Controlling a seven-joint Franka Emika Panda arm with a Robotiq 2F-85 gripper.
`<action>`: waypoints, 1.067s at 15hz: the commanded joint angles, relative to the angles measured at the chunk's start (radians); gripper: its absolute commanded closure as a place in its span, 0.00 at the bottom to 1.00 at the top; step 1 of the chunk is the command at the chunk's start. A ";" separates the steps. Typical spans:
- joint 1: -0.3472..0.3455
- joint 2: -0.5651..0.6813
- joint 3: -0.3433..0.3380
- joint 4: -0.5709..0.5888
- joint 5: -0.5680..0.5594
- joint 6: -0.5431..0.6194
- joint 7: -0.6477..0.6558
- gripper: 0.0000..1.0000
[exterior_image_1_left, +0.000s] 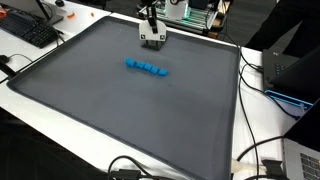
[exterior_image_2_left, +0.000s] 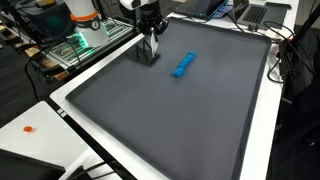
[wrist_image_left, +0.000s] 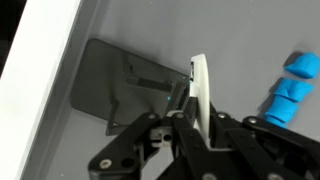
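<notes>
The arm points straight down, its end effector pinching a thin white piece upright between its fingertips. A row of blue blocks lies near it but apart, on the surface.

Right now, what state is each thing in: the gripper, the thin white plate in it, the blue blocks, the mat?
gripper: shut on the plate.
plate: held on edge, upright over the mat; whether it touches the mat cannot be told.
blocks: lying in one row on the mat, apart from the gripper.
mat: lying flat.
</notes>
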 joint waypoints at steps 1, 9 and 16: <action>-0.014 -0.027 0.004 -0.065 0.107 0.063 0.003 0.98; -0.023 -0.005 -0.002 -0.112 0.242 0.159 -0.013 0.98; -0.017 0.020 -0.002 -0.119 0.350 0.214 -0.043 0.98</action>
